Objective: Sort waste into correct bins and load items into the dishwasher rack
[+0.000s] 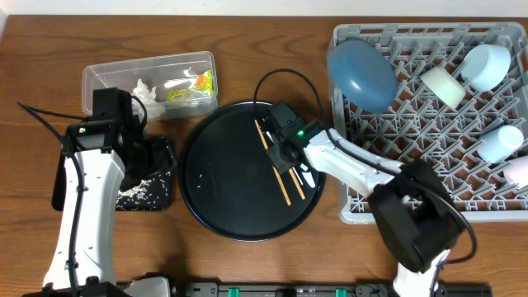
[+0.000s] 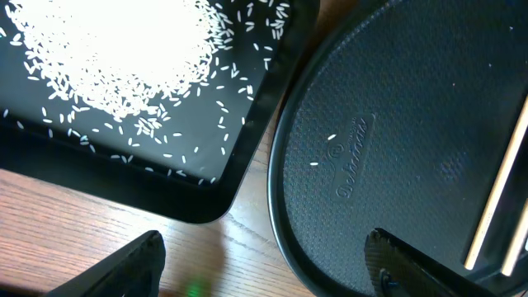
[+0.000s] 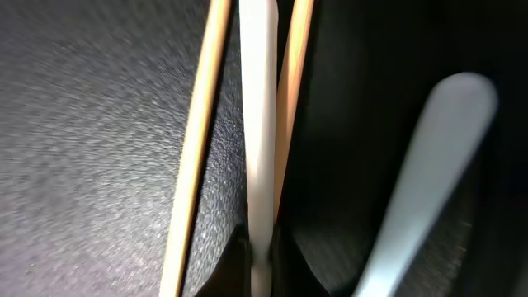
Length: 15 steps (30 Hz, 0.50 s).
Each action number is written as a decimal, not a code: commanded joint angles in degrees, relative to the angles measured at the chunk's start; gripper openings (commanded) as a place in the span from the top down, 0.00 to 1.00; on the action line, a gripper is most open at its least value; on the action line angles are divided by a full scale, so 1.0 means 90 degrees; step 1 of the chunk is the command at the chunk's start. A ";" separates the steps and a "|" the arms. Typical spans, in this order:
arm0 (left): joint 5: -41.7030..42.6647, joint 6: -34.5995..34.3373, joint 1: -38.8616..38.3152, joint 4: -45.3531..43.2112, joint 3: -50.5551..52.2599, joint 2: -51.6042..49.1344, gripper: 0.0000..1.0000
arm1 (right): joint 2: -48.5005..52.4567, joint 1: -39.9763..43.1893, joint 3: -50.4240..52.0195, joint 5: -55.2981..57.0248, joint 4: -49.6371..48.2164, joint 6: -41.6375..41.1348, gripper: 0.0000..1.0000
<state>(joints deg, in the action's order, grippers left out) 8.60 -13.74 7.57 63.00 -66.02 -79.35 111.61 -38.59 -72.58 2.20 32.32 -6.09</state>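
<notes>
My right gripper [image 3: 262, 247] is shut on the handle of a white plastic utensil [image 3: 257, 124], which lies between two orange chopsticks [image 3: 198, 140] on the round black tray [image 1: 223, 181]. A second white utensil [image 3: 429, 165] lies to its right. In the overhead view the right gripper [image 1: 285, 153] is over the chopsticks [image 1: 276, 169]. My left gripper [image 2: 264, 247] is open and empty, above the gap between the shallow black tray [image 2: 247, 148] holding rice grains [image 2: 107, 58] and the round tray [image 2: 396, 124]. The clear tub [image 1: 107, 78] holds tissue scraps [image 1: 148, 89] and a yellow-green wrapper [image 1: 198, 82].
The grey dishwasher rack [image 1: 429, 124] at the right holds a dark blue bowl tipped bottom-up at its left, a white cup [image 1: 443, 85] and light blue cups [image 1: 487, 64]. Two stray rice grains [image 2: 332, 138] lie on the round tray. Cables run over the table.
</notes>
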 commanded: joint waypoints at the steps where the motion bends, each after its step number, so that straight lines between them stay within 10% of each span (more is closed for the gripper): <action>1: -0.0056 -0.0061 0.0027 0.0024 0.0019 0.0053 0.21 | -0.0583 0.0022 0.0015 0.0070 0.0058 -0.0080 0.99; 15: -0.0056 -0.0061 0.0027 0.0024 0.0019 0.0053 0.21 | -0.2004 0.0729 0.0015 0.0486 0.0974 -0.0510 0.99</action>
<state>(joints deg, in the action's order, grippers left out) 8.60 -13.74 7.57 63.00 -66.02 -79.35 98.61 -35.20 -72.51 3.92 40.27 -8.32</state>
